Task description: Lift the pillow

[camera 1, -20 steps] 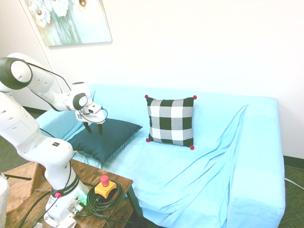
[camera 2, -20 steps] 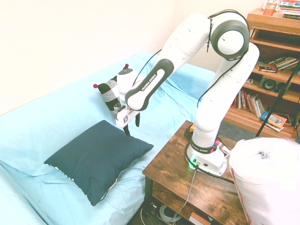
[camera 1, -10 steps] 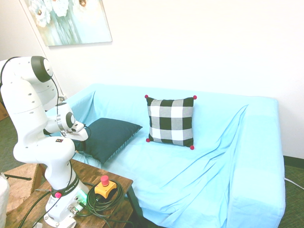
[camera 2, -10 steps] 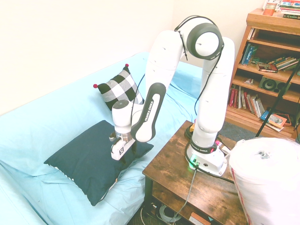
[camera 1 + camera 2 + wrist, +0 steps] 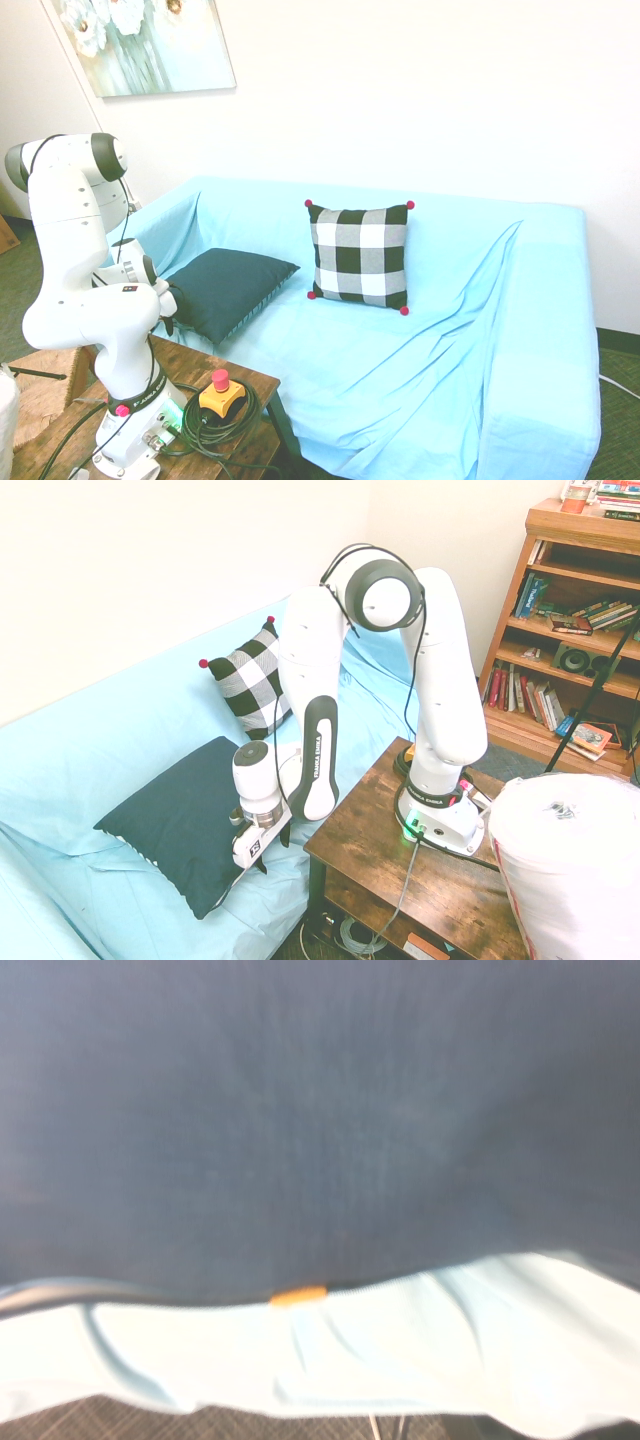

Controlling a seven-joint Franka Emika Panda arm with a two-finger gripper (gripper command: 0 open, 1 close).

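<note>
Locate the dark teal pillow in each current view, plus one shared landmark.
First exterior view: left of centre, on the sofa, beside the arm.
Second exterior view: lower left, partly behind the pincer.
Wrist view: fills the upper part, blurred.
Shared landmark: the light blue sofa cover, under the pillow.

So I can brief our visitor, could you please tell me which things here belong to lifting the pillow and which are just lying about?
For the job:
- dark teal pillow
- gripper

Just about:
- checked pillow
- flower painting
- bookcase
</note>
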